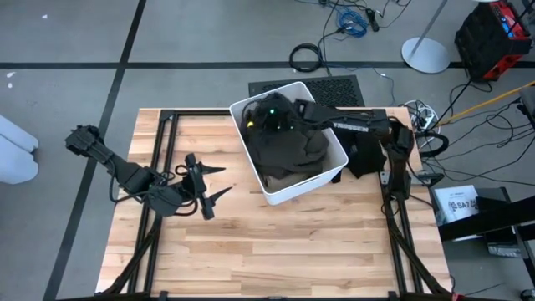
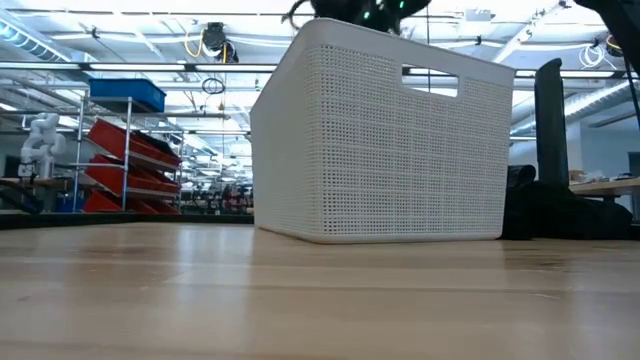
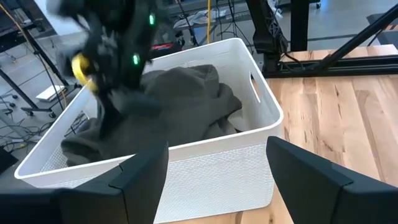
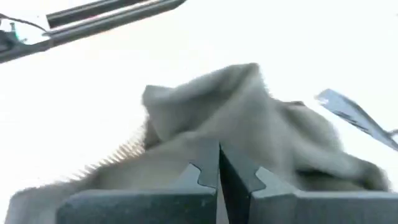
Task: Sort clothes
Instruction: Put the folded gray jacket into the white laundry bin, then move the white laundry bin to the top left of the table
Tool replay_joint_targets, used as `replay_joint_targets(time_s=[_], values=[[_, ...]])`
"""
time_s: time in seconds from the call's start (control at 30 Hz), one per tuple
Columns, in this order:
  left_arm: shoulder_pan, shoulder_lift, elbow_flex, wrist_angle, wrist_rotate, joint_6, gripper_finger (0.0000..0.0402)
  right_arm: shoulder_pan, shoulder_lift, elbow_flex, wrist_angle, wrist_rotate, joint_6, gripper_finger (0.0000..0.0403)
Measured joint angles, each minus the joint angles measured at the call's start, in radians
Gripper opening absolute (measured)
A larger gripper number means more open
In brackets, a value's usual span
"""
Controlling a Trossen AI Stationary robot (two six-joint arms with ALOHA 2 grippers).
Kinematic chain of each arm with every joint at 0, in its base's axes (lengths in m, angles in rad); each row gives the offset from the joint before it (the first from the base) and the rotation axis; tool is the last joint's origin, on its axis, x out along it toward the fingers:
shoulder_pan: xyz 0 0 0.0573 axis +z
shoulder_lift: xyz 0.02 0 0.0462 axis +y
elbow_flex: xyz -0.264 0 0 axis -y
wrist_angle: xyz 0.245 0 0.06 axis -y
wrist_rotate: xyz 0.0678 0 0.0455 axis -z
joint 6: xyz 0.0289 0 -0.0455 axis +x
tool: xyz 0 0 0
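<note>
Now the right end effector (image 1: 261,117) hovers closed over the olive garment (image 1: 288,155)

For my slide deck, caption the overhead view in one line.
Right gripper reaches shut into the white bin of dark olive garment; left gripper waits open over the table.

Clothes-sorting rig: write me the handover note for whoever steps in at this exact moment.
Left gripper: open, empty, hovering over bare table left of the white bin.
Right gripper: shut, reaching into the bin's far end over the dark olive garment; whether it grips cloth is unclear.
Clothes: the olive garment fills the bin; a black garment lies on the table just right of it.
Done: no sorted piles visible on the table.
Left: essentially everything; pull items out and separate them.
</note>
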Motion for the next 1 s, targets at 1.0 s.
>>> replay_joint_targets(time_s=[1.0], values=[[0.010,0.015,-0.163,-0.015,-0.015,-0.269,0.0281,-0.045,-0.564,-0.362,-0.813,0.227,0.480,0.0000]])
